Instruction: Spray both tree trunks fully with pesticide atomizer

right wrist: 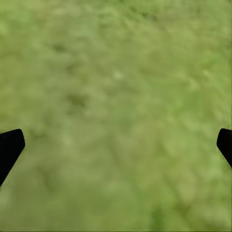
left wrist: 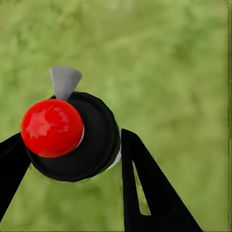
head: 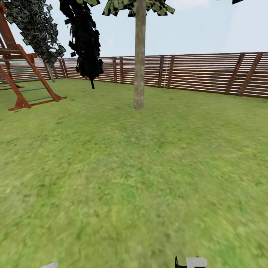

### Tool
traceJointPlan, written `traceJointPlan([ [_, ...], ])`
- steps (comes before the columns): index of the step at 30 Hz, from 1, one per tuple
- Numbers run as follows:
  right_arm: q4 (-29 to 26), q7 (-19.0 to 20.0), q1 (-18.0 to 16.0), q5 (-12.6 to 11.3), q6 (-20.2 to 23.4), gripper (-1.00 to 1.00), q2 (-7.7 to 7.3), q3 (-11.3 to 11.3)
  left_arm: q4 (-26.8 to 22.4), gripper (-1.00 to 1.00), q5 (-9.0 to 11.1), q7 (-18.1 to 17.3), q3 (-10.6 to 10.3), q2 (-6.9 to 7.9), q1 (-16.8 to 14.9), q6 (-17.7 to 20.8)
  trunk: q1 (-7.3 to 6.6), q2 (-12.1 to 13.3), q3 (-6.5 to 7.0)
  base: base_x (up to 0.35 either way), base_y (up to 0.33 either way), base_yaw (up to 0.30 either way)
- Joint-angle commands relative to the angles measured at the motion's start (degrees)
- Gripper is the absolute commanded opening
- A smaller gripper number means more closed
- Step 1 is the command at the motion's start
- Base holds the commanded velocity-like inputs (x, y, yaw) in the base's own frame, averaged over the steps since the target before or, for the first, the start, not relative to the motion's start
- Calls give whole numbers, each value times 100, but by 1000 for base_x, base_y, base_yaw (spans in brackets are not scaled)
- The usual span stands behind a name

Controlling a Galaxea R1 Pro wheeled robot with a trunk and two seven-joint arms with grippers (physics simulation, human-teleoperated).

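Observation:
The pesticide atomizer (left wrist: 94, 145) is a black bottle with a red top (left wrist: 50, 128) and a grey nozzle (left wrist: 65, 81). It sits between the black fingers (left wrist: 145, 188) of my left gripper (left wrist: 72, 147), which is shut on it above blurry green grass. My right gripper (right wrist: 116, 142) is open over bare grass, its two fingertips (right wrist: 8, 147) far apart at the picture's edges. In the head view a tree with a straight pale grey-brown trunk (head: 139, 63) stands on the lawn ahead, well beyond my arms.
A brown slatted wooden fence (head: 201, 72) closes the lawn at the back. A red-brown wooden play frame (head: 22, 78) stands at the far left. A near-black conifer (head: 86, 44) and another leafy tree (head: 35, 26) stand near the fence. Open grass (head: 134, 178) lies between me and the trunk.

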Motion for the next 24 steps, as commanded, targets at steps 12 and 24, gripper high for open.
traceJointPlan([
  [12, 5, -57, -4, 16, 2, 100, 1, 43, 4, -100, 20, -5, 6, -30, -3, -19, 3, -2, -5, 339, 0, 0],
  [24, 5, -57, -4, 16, 2, 100, 1, 43, -4, -100, 32, 6, 32, 7, -3, -19, 3, -2, -5, 339, 0, 0],
])
